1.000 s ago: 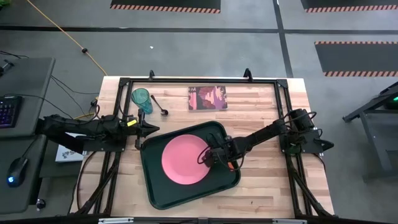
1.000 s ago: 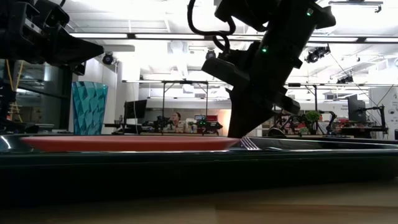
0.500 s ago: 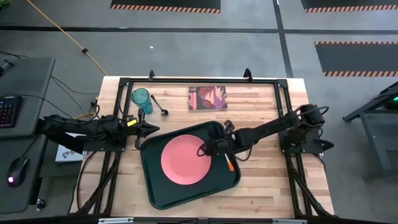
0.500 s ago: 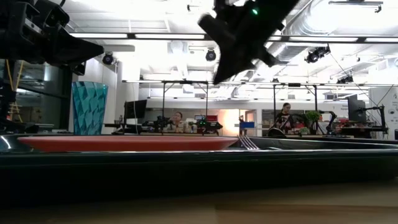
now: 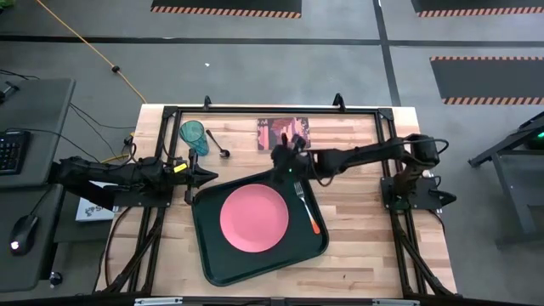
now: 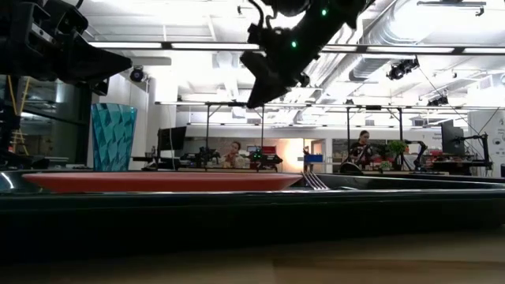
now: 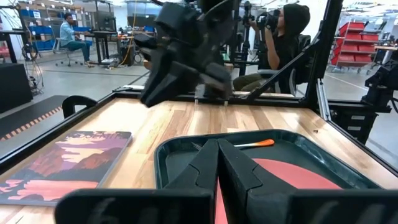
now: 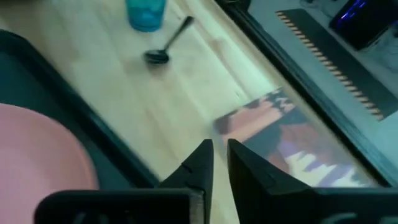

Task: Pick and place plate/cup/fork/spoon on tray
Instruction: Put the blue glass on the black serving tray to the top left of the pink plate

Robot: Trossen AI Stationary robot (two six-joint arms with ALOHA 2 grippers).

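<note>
fork (image 5: 305,204) lies on the tray (image 5: 209,259) just beside the plate (image 5: 254,218) – cup (image 5: 193,133) and spoon (image 5: 218,144) sit on bare worktop (image 5: 357,246) near its far edge. right tool (image 5: 285,153), fingers slightly apart, hangs over the tray's far rim; left tool (image 5: 204,174) pressed together at the tray's left corner.

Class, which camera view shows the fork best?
The high view: the whole slim fork with silver tines and orange-red handle lies on the dark green rectangular tray. The low view shows only the tines, the left wrist view only the handle, the right wrist view nothing.
</note>
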